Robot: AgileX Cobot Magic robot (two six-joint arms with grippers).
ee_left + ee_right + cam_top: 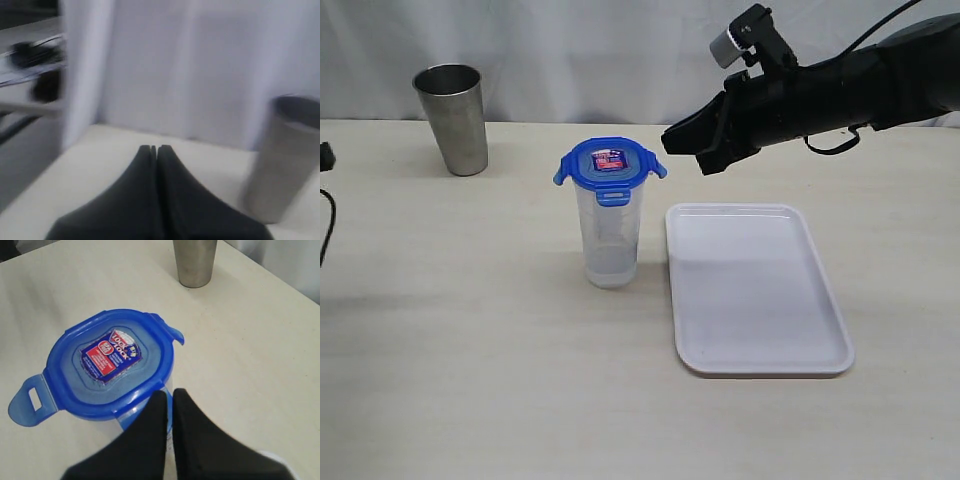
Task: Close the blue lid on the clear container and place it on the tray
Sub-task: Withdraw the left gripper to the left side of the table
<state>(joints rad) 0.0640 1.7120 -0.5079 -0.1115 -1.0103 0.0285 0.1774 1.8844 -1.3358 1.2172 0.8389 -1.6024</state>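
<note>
The clear container [610,240] stands upright on the table, just left of the white tray [755,290]. The blue lid [608,163] sits on top of it, sticker up; its left and right flaps stick outward. My right gripper [670,138] hovers beside the lid's right edge, slightly above it, apart from the tray. In the right wrist view the lid [110,360] fills the middle, and the right gripper [169,392] is shut with nothing between its tips, just over the lid's near rim. My left gripper [156,148] is shut and empty, high over the table.
A steel cup [453,118] stands at the back left, also visible as the steel cup [195,262] beyond the lid and the blurred steel cup [285,160] beside the left gripper. A white curtain backs the table.
</note>
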